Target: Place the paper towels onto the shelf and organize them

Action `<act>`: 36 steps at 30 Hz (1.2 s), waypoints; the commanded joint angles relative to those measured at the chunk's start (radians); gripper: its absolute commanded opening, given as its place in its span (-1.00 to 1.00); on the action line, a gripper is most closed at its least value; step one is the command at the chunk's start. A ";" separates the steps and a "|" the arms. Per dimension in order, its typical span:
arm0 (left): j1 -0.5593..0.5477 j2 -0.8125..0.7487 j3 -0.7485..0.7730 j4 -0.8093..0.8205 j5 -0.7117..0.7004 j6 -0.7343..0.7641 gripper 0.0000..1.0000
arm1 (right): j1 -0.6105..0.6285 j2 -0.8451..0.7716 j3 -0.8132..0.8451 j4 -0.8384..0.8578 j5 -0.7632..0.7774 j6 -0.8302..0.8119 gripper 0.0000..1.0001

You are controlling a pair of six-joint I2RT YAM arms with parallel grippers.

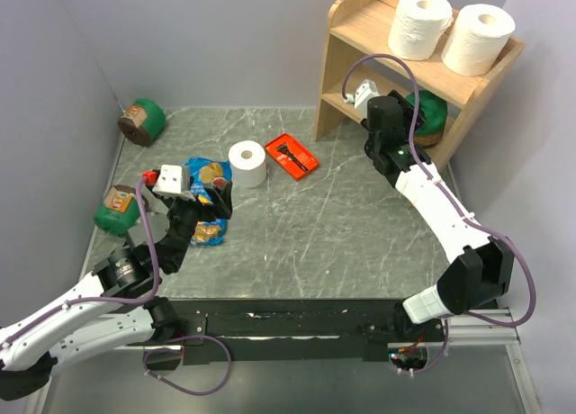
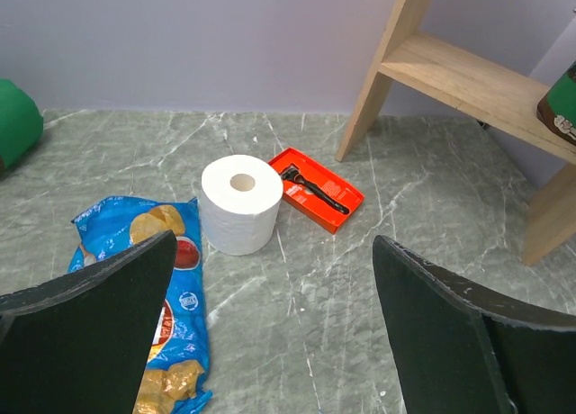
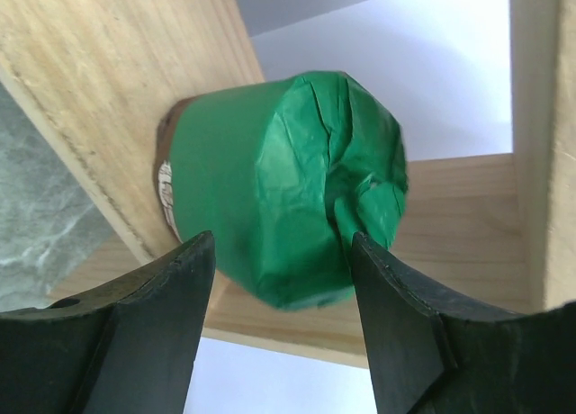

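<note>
Two white paper towels (image 1: 421,22) (image 1: 479,38) stand upright side by side on the top tier of the wooden shelf (image 1: 369,22). A third roll (image 1: 247,163) (image 2: 238,202) stands upright on the table. My left gripper (image 1: 209,207) (image 2: 274,324) hovers open over the table, short of that roll, holding nothing. My right gripper (image 1: 407,110) (image 3: 281,243) reaches into the shelf's lower tier (image 3: 117,90). It is open, one finger on either side of a green canister (image 3: 279,180) that stands there on its base.
An orange tray (image 1: 291,154) (image 2: 319,189) holding a black tool lies between the loose roll and the shelf. A blue chips bag (image 1: 205,173) (image 2: 171,288) lies under my left gripper. Two more green canisters (image 1: 142,120) (image 1: 117,210) sit along the left wall.
</note>
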 commanded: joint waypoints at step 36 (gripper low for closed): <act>0.825 0.207 0.088 -0.274 0.363 -0.553 0.93 | 0.371 -0.634 -0.363 -0.215 -0.591 0.959 0.99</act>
